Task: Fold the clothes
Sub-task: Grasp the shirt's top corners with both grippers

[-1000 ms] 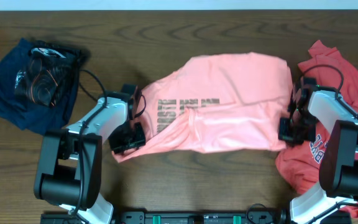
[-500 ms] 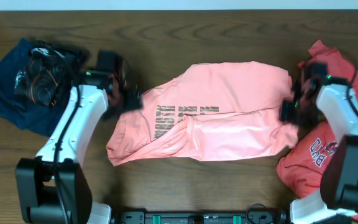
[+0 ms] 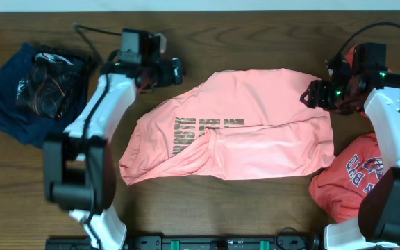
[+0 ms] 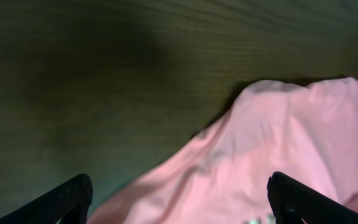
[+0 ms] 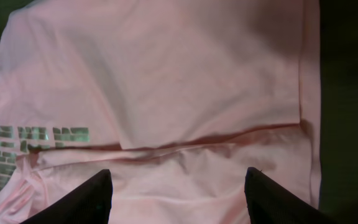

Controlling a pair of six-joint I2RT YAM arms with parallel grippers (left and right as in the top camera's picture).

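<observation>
Flanking the pink shirt (image 3: 255, 128): left claw (image 3: 178, 71) and right claw (image 3: 305, 96), spread.

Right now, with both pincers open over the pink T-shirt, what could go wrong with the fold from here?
The pink cotton T-shirt lies rumpled, with a crease across its middle and a bunched near-left corner; folding it as it is would likely trap those wrinkles. The red printed T-shirt sits close beside its right edge, so the right pincer might snag both.
</observation>
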